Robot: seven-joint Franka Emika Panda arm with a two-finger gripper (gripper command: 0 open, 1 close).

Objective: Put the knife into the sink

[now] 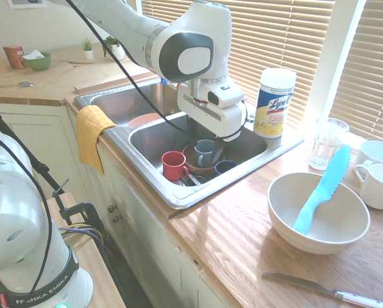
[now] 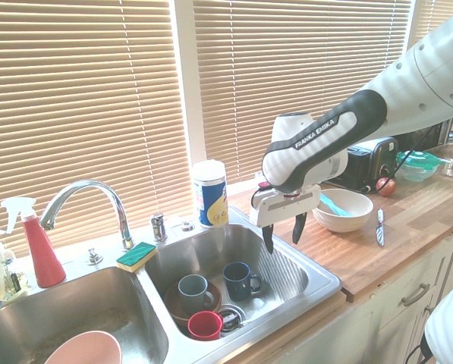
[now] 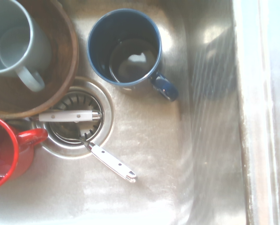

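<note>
The knife [image 1: 321, 190] leans in the white bowl [image 1: 319, 212] on the bench [image 1: 242, 244], handle down in the bowl, blade rising over its rim. The gripper [image 2: 284, 232] hangs over the sink [image 2: 302, 277], well apart from the bowl, jaws wide and empty.

A red mug [image 1: 173, 165], a grey mug [image 2: 193, 289] standing in a brown wooden bowl [image 3: 60, 70] and a dark blue mug [image 3: 125, 47] stand together, beside two white-handled utensils [image 3: 111, 161] lying over the drain. A yellow cloth [image 1: 92, 135] hangs over the counter edge. A wipes canister stands on the sink's metal back ledge. On the wooden counter stand a clear glass [image 1: 326, 141], a white bowl [image 1: 345, 237], white cups [image 1: 378, 176] and a metal-bladed knife [image 1: 326, 290]
</note>
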